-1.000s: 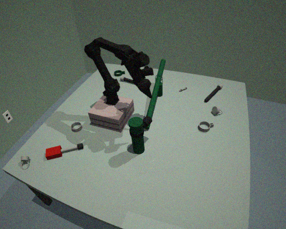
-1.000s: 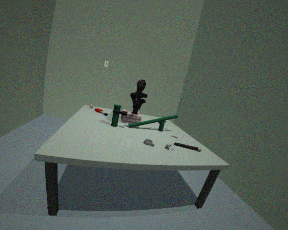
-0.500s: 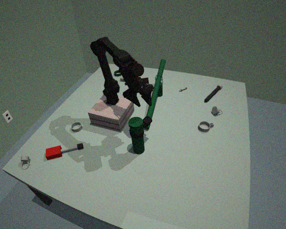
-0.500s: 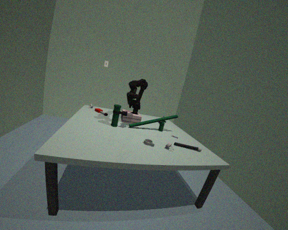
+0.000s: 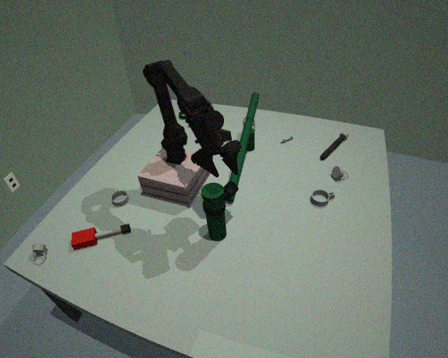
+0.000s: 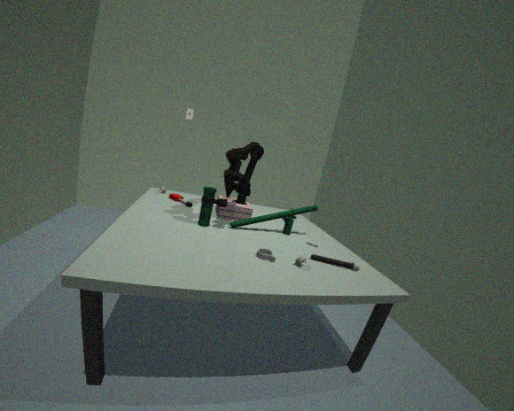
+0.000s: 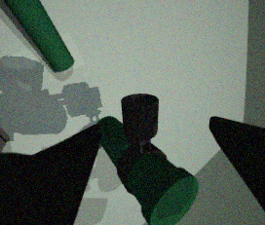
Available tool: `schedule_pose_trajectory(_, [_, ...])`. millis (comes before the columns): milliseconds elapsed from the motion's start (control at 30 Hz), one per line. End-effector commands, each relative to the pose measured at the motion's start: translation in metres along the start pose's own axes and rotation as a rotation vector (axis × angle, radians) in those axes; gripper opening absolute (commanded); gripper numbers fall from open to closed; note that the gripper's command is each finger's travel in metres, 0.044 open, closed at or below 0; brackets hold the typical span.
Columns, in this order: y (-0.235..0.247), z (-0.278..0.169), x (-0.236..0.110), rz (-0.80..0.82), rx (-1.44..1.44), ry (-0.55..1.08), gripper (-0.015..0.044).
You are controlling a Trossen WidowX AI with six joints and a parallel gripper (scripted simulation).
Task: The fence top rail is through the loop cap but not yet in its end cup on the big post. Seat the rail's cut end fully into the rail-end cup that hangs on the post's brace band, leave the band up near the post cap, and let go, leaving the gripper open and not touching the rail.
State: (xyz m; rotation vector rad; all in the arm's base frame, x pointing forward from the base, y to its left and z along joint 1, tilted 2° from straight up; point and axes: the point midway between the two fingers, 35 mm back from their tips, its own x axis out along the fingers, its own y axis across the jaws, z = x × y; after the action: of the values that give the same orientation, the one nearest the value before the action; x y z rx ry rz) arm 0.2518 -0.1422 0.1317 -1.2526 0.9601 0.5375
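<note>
- Hanging over the low end of the rail point(image 5: 243, 142), the claw point(image 5: 224, 165) is spread wide and pinches nothing; from above, one finger lies across the rail's line, but contact cannot be told.
- The rail slopes: its far end sticks up toward 1 o'clock in the top view, its middle passes through the loop cap on the short post point(image 5: 249, 136), and its cut end drops toward 7 o'clock.
- In the exterior view the cut end point(image 6: 234, 224) lies low near the tabletop point(image 6: 169, 261), well below the rail-end cup point(image 6: 222, 203); so the seating is, by my judgement, not yet begun.
- The cup hangs from the brace band high on the big post point(image 5: 215, 212), just under the post cap, so the band looks to be where it should stay.
- The wrist view shows the cup's dark mouth point(image 7: 139, 116) between the fingers and the rail's end off at 10 o'clock point(image 7: 56, 56), apart from it.
- Left: grasp the rail, lift, push the end home, release.
- No brand, label or writing can be read anywhere.
</note>
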Motion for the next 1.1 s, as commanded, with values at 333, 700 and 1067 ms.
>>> schedule_pose_trajectory(333, [0.010, 0.001, 0.022, 0.012, -0.006, -0.006, 0.0440])
schedule_pose_trajectory(700, [0.009, 0.000, 0.040, 0.012, -0.006, -0.006, 0.0440])
schedule_pose_trajectory(1067, [0.010, 0.000, 0.059, 0.011, -0.006, -0.006, 0.0440])
